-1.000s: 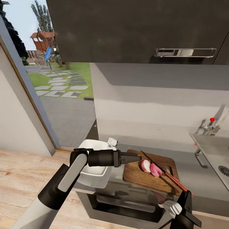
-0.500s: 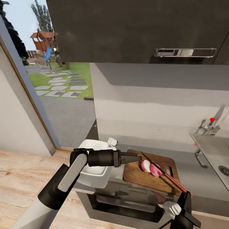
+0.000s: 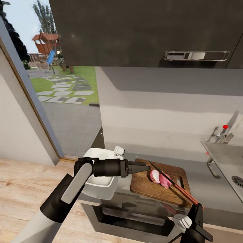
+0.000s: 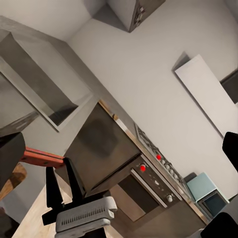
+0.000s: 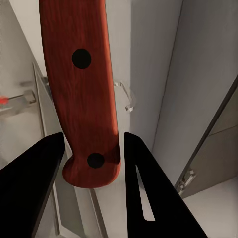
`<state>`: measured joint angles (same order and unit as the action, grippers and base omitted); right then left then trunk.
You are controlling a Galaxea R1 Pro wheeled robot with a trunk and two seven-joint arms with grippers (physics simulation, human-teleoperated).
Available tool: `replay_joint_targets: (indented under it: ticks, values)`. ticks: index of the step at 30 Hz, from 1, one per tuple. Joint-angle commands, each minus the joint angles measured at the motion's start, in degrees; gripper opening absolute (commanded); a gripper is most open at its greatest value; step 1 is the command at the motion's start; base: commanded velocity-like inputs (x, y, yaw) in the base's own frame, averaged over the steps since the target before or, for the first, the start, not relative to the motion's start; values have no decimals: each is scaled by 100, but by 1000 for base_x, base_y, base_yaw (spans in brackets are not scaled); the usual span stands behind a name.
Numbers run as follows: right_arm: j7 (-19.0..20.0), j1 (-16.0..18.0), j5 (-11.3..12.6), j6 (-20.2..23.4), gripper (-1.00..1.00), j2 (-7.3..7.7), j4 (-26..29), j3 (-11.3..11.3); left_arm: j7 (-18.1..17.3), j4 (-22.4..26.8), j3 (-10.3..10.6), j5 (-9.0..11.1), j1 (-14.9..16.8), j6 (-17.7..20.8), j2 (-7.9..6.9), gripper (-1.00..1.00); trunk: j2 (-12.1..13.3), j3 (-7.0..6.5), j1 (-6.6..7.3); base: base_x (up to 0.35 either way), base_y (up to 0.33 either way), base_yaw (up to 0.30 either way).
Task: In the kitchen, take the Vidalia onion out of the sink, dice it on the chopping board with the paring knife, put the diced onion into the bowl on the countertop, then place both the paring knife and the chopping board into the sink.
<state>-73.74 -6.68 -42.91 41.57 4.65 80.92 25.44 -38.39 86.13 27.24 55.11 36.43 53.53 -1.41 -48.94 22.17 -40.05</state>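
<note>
We find the onion (image 3: 160, 178) lying on the board (image 3: 148, 189) in two pink halves side by side, not yet diced. The board sits on the tabletop (image 3: 216, 189), with the bowl (image 3: 98, 182) just beside it and the sink (image 3: 229, 162) on its far side.

The right tool (image 3: 197, 216) is closed on the butt of the knife (image 3: 175, 184); in the wrist view its fingers (image 5: 29, 183) press the red handle from both sides. The blade slants across the halves, its point beyond them.

The left tool (image 3: 143, 167) hangs over the board's left edge, pointing at the onion. We cannot tell whether it is open or closed.

Risks, in our judgement: the grip is at the handle's very end, so cutting force could twist the knife in the fingers. The rounded halves are unrestrained and could roll off the board under the blade.
</note>
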Motion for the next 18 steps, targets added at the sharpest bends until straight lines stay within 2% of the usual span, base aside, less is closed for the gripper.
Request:
replay_joint_targets:
  ticks: [1,18]
  values:
    - [1,0,-15,52,-100,4,6,5,-2,0,5,17,5,26,-1,100,-5,5,-1,0,0,0]
    - [140,0,-14,128,-100,1,-18,5,-2,0,8,17,5,26,1,100,-5,5,-1,0,0,0]
